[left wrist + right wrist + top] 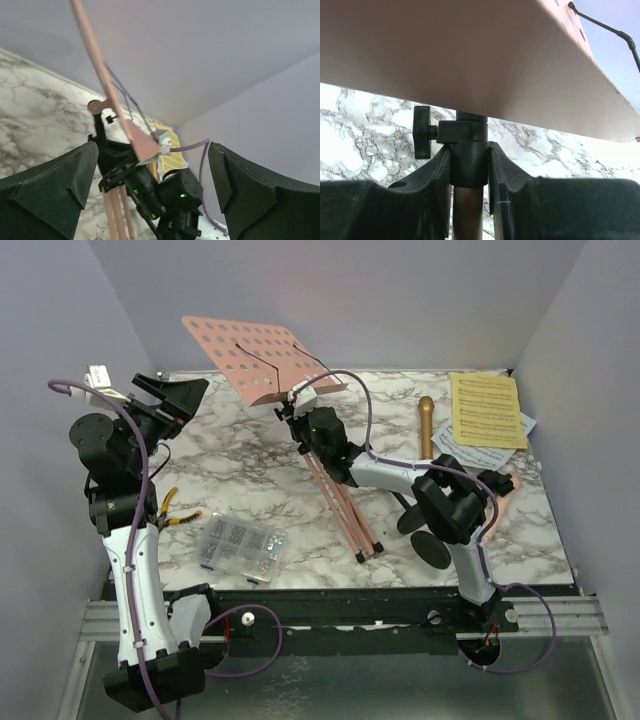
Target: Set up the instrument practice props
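The pink perforated music rack (255, 358) is held up at a slant, its folded legs (343, 508) running down to the table's front. My right gripper (303, 425) is shut on the black collar (468, 160) under the desk plate (470, 45), next to a clamp knob (422, 132). My left gripper (172, 396) hangs open to the left of the rack, apart from it; its fingers (50, 190) frame the plate's edge (107, 85) from a distance. A gold microphone (426, 425) and yellow sheet-music pages (487, 410) lie at the back right. Two black round bases (432, 546) sit by the right arm.
A clear compartment box of screws (240, 545) lies at the front left of the marble table (250, 470). Yellow-handled pliers (172, 510) lie beside the left arm. Grey walls close in the back and both sides.
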Action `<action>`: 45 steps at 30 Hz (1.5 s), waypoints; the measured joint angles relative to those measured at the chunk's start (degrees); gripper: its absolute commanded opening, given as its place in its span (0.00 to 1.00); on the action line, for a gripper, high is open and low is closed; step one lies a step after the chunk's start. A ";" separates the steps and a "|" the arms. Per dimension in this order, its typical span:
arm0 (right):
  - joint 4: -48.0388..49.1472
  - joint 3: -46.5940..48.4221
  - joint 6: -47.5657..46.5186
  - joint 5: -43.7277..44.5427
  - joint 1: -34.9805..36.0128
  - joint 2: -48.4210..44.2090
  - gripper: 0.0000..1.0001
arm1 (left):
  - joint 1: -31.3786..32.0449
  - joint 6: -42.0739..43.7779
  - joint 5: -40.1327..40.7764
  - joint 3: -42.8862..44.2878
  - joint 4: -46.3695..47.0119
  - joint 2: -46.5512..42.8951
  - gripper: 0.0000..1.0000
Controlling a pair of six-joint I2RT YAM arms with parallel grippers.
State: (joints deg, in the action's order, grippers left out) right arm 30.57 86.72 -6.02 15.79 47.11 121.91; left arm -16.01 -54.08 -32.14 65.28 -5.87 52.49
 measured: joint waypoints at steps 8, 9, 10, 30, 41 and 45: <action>3.82 -1.92 0.15 -0.39 -0.46 -4.87 0.01 | 0.02 1.27 -0.61 -6.47 -6.73 1.29 0.95; 4.44 -2.21 0.17 -0.59 -0.46 -6.12 0.01 | 0.04 1.42 -1.29 -7.30 -6.73 1.27 0.93; 5.33 -2.54 0.17 -0.87 -0.46 -7.37 0.01 | 0.22 1.46 -2.47 -8.26 -5.84 1.25 0.91; 33.46 -7.65 -2.67 -4.24 0.39 -19.87 0.00 | 44.09 23.21 16.76 -12.07 15.93 14.84 0.35; 35.15 -10.45 -11.47 -2.16 3.06 -19.87 0.00 | 53.02 36.50 33.97 -10.32 15.43 18.82 0.59; 37.57 -10.45 -13.35 -1.38 4.22 -19.87 0.01 | 53.05 40.79 37.33 -10.62 15.61 17.84 0.79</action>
State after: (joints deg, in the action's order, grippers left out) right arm 68.14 76.27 -19.38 14.41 51.33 102.04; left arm 37.04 -13.30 5.19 54.65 9.74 70.32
